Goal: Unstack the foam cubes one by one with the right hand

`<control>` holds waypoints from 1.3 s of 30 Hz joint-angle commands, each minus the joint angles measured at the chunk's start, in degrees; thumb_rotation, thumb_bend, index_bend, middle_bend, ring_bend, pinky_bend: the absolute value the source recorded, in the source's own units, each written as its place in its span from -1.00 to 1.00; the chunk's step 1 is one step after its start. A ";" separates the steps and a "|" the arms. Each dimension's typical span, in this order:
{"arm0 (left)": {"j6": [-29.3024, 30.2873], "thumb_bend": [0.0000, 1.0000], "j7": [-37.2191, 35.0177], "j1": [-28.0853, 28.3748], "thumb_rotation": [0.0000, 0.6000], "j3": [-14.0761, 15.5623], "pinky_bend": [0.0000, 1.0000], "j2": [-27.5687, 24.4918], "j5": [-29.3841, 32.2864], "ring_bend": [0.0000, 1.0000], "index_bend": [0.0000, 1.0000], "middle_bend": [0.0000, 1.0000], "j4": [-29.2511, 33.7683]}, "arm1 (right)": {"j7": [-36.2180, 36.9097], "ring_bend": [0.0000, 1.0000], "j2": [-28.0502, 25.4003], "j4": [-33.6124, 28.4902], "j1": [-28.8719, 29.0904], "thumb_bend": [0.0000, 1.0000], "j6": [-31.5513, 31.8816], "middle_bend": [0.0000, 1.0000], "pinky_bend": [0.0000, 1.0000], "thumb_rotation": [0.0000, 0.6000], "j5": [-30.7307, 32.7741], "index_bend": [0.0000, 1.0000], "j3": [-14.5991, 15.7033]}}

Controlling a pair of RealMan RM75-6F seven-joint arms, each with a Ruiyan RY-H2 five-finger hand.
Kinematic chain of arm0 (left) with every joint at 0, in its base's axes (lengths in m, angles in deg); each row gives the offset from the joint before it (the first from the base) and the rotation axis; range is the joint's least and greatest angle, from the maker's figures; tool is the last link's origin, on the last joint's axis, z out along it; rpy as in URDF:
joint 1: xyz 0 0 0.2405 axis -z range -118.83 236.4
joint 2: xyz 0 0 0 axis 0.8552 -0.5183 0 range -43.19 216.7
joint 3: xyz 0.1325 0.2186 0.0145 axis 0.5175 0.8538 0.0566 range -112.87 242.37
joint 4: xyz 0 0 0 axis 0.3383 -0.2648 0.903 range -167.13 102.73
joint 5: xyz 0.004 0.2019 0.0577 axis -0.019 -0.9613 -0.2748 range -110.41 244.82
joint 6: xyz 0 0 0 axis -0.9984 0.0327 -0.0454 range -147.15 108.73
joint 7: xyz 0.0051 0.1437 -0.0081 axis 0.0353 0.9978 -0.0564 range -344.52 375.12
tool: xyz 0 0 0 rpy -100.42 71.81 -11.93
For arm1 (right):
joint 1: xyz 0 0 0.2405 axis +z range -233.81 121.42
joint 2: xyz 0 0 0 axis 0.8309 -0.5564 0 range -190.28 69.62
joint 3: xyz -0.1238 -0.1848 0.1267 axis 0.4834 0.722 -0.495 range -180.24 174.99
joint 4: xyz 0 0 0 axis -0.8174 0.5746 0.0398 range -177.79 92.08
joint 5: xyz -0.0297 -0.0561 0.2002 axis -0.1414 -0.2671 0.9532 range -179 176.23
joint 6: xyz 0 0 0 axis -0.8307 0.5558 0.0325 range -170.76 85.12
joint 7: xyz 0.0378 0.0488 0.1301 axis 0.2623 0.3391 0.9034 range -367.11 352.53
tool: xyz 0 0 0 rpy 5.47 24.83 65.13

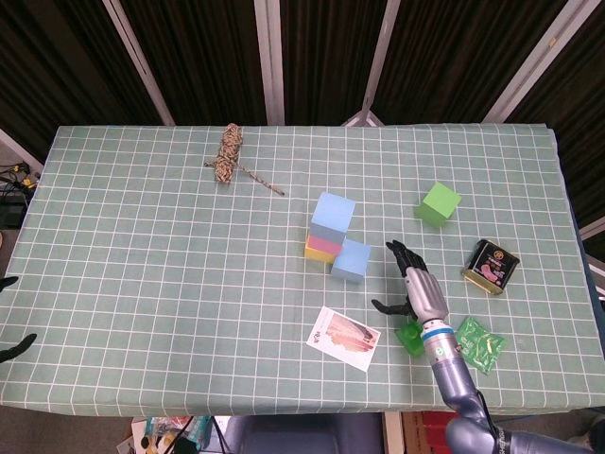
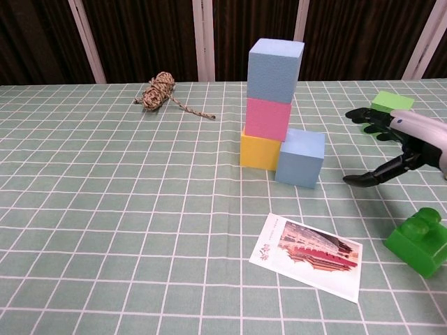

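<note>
At table centre, the stack stands three cubes high: top blue cube on pink cube on yellow cube. A second blue cube rests on the table, touching the stack's base on its right side. A green cube sits well apart, toward the far right. Judgement: two cubes sit apart; three remain stacked. The right hand is released, fingers spread, holding nothing, positioned near the loose blue cube and right of the stack, above the green brick. The left hand shows only as fingertips at the frame edge; it is open.
</note>
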 commanded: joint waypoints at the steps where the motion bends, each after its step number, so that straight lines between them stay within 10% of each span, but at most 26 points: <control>1: -0.15 -0.66 0.10 0.09 1.00 -0.05 -1.00 0.05 0.11 -1.00 -0.56 -1.00 0.00 | -2.51 -0.96 3.00 2.49 2.20 -0.57 0.24 -1.00 -1.00 1.00 3.66 -0.93 -2.07; 17: -0.69 -0.66 0.20 0.38 1.00 -0.41 -1.00 0.08 0.91 -1.00 -0.56 -1.00 0.04 | -6.73 -0.86 8.81 8.63 8.94 -0.57 -1.63 -0.93 -1.00 1.00 7.33 -0.93 -5.51; 39: -1.32 -0.66 0.50 0.75 1.00 -0.86 -1.00 0.13 1.93 -1.00 -0.56 -1.00 0.15 | -8.38 0.21 17.34 21.80 13.04 -0.57 2.68 -0.25 -0.26 1.00 6.92 -0.55 -7.19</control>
